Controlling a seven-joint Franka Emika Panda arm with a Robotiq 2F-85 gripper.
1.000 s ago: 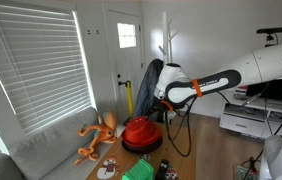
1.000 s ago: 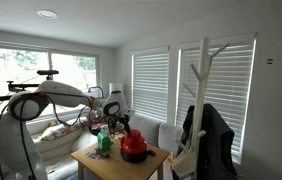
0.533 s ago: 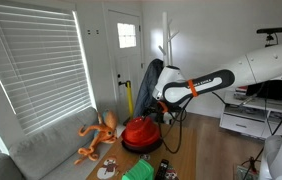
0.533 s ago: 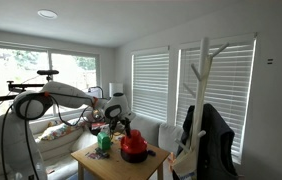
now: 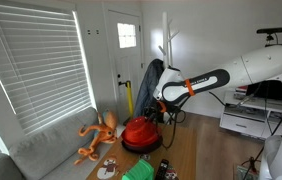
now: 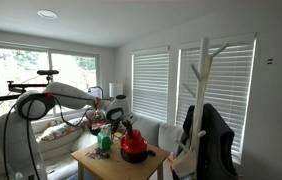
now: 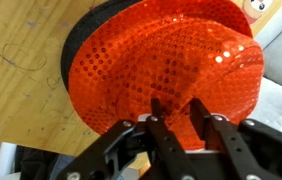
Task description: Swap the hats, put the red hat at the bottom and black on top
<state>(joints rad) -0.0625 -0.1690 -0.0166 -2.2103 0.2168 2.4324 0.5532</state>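
Note:
The red hat [image 7: 161, 60], covered in sequins, sits on top of the black hat [image 7: 71, 45], of which only the brim edge shows at the left. Both rest on the wooden table [image 7: 21, 70]. My gripper [image 7: 178, 113] is down on the red hat's crown with its fingers [image 7: 159, 118] drawn close together, pinching a fold of the red fabric. In both exterior views the arm reaches over the table to the red hat [image 5: 139, 132] [image 6: 134, 146], and the gripper [image 5: 153, 112] is right above it.
An orange plush octopus [image 5: 99, 135] lies on the grey sofa beside the table. A green object [image 6: 104, 142] and small items stand on the table [image 6: 91, 160]. A white coat rack [image 6: 203, 70] with a dark jacket [image 6: 206, 135] stands close by.
The gripper has come down a little onto the red hat, and its jaws have drawn in from wide open to pinch the crown.

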